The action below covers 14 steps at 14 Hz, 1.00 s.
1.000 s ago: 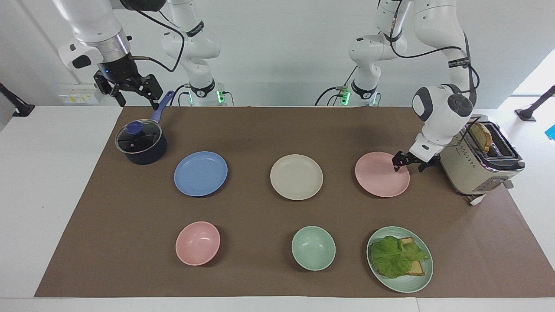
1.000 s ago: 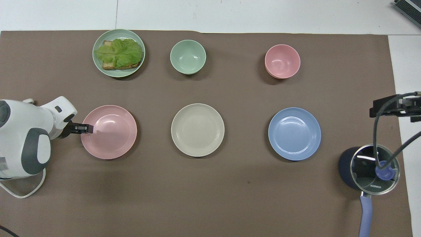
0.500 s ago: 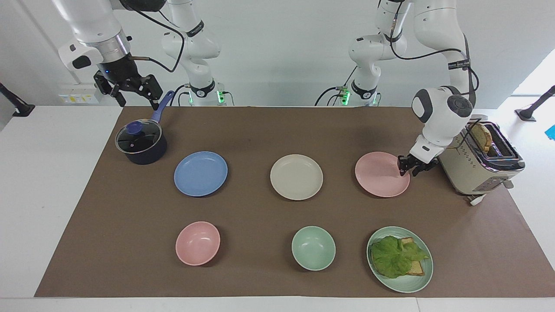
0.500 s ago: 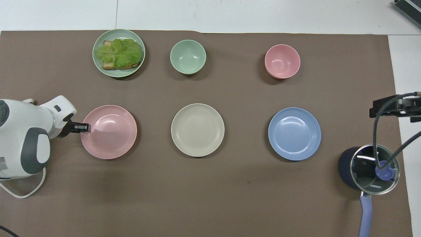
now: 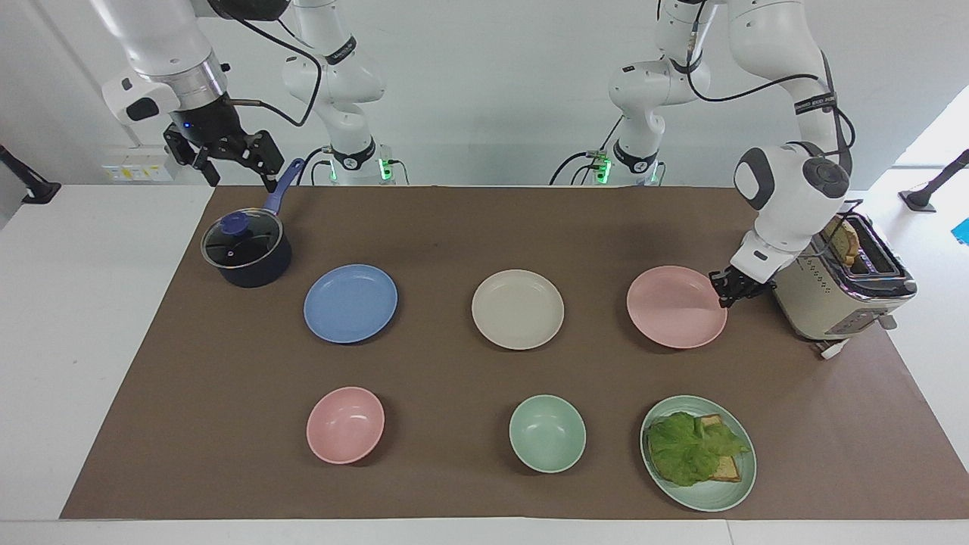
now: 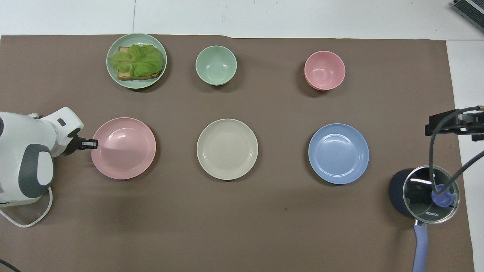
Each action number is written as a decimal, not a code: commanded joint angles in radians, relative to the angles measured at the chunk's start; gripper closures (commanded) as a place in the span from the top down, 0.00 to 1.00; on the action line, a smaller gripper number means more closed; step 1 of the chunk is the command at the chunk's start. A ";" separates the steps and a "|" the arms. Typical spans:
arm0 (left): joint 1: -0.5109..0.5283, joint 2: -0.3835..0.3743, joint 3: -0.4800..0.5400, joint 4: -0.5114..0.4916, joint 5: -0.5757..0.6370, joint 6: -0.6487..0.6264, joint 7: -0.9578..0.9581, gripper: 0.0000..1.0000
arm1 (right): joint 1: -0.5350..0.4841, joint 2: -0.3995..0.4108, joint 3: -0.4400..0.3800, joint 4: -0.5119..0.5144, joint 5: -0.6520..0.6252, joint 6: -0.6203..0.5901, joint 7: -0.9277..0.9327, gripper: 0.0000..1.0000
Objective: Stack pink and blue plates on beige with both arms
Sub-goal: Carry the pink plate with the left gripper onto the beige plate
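Note:
The pink plate (image 5: 674, 307) (image 6: 124, 148) is at the left arm's end of the mat, next to the toaster. My left gripper (image 5: 723, 291) (image 6: 92, 143) is shut on the plate's rim on the toaster side. The beige plate (image 5: 518, 309) (image 6: 227, 149) lies flat in the middle of the mat. The blue plate (image 5: 350, 303) (image 6: 338, 153) lies toward the right arm's end. My right gripper (image 5: 239, 174) (image 6: 453, 124) hangs open and holds nothing, high up, beyond the pot on the side away from its handle, with its arm waiting.
A cream toaster (image 5: 840, 291) with bread stands close beside the left arm. A dark lidded pot (image 5: 247, 250) sits by the blue plate. Farther from the robots are a pink bowl (image 5: 345, 424), a green bowl (image 5: 546, 433) and a green plate (image 5: 719, 492) with toast and lettuce.
My left gripper closed on the pink plate's rim, then drew the plate a little toward the toaster, seemingly raising it slightly. The right arm has not moved.

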 commanded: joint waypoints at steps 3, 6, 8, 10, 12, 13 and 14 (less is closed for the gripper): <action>-0.002 -0.097 -0.018 0.063 -0.076 -0.188 -0.001 0.00 | -0.018 -0.020 0.002 -0.022 0.026 -0.002 -0.035 1.00; -0.133 -0.106 -0.024 0.053 -0.098 -0.195 -0.168 0.00 | -0.018 -0.020 0.002 -0.022 0.026 -0.002 -0.035 1.00; -0.233 -0.106 -0.024 0.052 -0.098 -0.170 -0.292 0.00 | -0.018 -0.020 0.002 -0.022 0.026 -0.002 -0.035 1.00; -0.299 -0.100 -0.024 0.052 -0.110 -0.129 -0.358 0.00 | -0.018 -0.020 0.002 -0.022 0.026 -0.002 -0.035 1.00; -0.382 -0.080 -0.023 0.047 -0.141 -0.055 -0.439 0.00 | -0.020 -0.020 0.002 -0.022 0.026 -0.002 -0.035 1.00; -0.431 -0.051 -0.023 0.047 -0.141 -0.008 -0.507 0.00 | -0.020 -0.020 0.002 -0.022 0.026 -0.002 -0.035 1.00; -0.475 -0.025 -0.023 0.047 -0.141 0.046 -0.556 0.00 | -0.020 -0.020 0.002 -0.022 0.026 -0.002 -0.035 1.00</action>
